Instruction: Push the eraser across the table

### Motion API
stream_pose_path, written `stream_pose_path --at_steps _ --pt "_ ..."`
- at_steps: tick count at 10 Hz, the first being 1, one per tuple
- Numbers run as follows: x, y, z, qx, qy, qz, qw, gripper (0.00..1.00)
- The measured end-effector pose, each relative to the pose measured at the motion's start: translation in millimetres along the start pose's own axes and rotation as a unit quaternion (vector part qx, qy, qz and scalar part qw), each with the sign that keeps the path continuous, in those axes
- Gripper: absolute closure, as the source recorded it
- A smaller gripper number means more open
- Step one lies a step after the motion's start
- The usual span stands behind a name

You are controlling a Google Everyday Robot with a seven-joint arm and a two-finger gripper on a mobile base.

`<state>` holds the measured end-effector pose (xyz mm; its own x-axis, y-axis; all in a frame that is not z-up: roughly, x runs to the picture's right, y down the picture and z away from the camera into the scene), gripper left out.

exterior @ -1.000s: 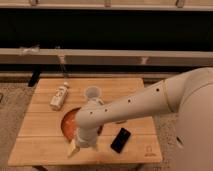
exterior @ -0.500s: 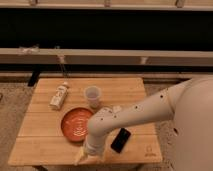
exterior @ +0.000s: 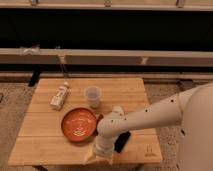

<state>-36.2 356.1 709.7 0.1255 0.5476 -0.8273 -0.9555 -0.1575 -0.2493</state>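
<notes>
Eraser (exterior: 123,142) unmoved, hand (exterior: 98,156) now nearer at front edge of table (exterior: 44,127), grip indiscernible

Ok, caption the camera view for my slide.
The robot arm's tool hangs at the near edge of the table, with the eraser close beside it and the orange bowl just behind.

Matt wooden table (exterior: 44,136); smooth pale end effector (exterior: 98,156) at its front edge.

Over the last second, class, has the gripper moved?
Yes. The gripper slid right along the table's near edge, from below the orange bowl toward the eraser.
</notes>
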Motion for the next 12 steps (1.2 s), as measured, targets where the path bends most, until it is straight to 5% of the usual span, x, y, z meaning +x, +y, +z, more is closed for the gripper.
stream_pose_path --at_steps 8,12 --pt "-42.6 -21.2 -15.9 0.003 -0.034 -0.007 0.9994 0.20" --pt "-42.8 -24.2 -18.3 0.005 -0.035 -0.007 0.9994 0.20"
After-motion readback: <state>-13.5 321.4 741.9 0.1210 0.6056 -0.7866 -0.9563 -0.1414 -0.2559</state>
